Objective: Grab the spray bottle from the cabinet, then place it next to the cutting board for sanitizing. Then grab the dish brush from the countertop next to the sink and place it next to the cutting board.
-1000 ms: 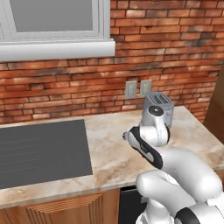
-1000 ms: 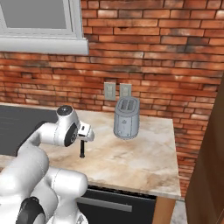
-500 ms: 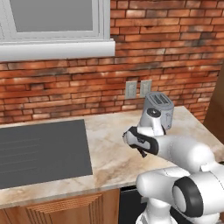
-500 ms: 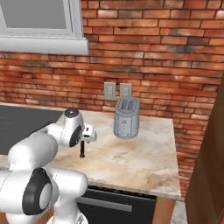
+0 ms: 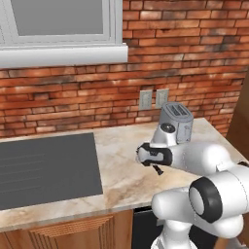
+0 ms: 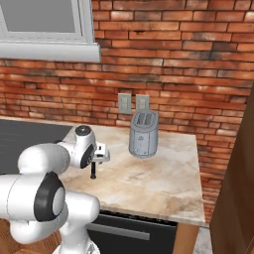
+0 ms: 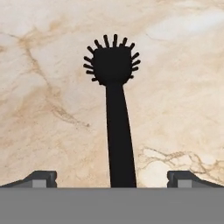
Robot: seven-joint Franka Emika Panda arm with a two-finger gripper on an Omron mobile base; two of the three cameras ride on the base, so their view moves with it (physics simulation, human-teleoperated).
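dish brush [image 7: 114, 109] lies on the countertop [image 5: 121, 180], unmoved since a second ago, handle between the spread fingertips | gripper [image 7: 111, 177] wide open, untouching | arm elbow swung higher | toaster [image 6: 143, 133] far right, unchanged

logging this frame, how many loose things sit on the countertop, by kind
dish brush: 1, black, lying on the countertop between the fingertips of the open claw
toaster: 1, grey, standing by the brick wall
total: 2
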